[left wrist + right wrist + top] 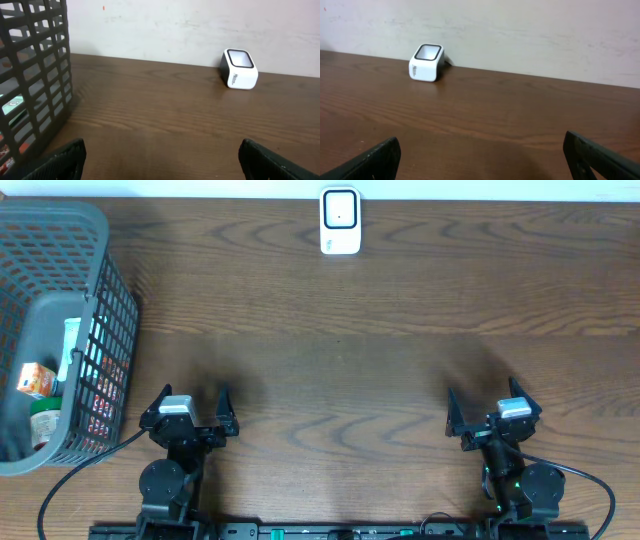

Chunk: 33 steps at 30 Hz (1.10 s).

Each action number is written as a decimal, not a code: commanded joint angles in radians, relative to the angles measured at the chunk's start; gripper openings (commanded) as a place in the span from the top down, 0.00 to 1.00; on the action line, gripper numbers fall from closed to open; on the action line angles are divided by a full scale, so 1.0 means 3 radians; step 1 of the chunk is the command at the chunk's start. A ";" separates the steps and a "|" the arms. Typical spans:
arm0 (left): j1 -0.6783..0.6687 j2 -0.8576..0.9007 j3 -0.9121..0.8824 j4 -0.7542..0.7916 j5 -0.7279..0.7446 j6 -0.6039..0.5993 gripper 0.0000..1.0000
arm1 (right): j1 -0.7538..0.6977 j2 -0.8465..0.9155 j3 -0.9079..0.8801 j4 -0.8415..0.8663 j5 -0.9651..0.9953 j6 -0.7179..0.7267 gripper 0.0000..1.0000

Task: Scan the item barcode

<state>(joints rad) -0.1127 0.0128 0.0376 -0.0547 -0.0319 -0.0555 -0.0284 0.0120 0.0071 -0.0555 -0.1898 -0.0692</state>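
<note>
The white barcode scanner (340, 221) with a dark window stands at the table's far edge, also seen as the scanner (239, 69) and the scanner (426, 62) in the wrist views. Items lie in the grey wire basket (100, 240) at the left: an orange carton (36, 380), a green-lidded jar (45, 423) and a pale teal pack (72, 345). My left gripper (192, 397) sits open near the front edge, just right of the basket, nothing between its fingers (65, 160). My right gripper (487, 404) is open at the front right, also holding nothing.
The basket wall (35, 75) fills the left of the left wrist view, close beside the left finger. Bare brown wood lies between both grippers and the scanner. A pale wall rises behind the table's far edge.
</note>
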 commanded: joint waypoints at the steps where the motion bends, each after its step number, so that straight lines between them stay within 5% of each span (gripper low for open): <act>1: -0.0009 -0.0025 -0.0112 -0.0050 -0.0004 -0.0032 0.02 | 0.0032 0.0006 -0.0005 -0.0015 0.0004 0.0041 0.01; 24: -0.0010 -0.0020 0.0121 -0.0056 0.0334 -0.0206 0.02 | 0.0032 0.0008 -0.0005 -0.0014 0.0004 0.0041 0.01; 33: -0.0010 0.0334 0.0816 -0.0886 0.0350 -0.0206 0.02 | 0.0032 0.0008 -0.0005 -0.0015 0.0004 0.0041 0.01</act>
<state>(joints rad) -0.1127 0.0692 0.1974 -0.2935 0.0547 -0.1081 -0.0284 0.0128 0.0071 -0.0555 -0.1898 -0.0689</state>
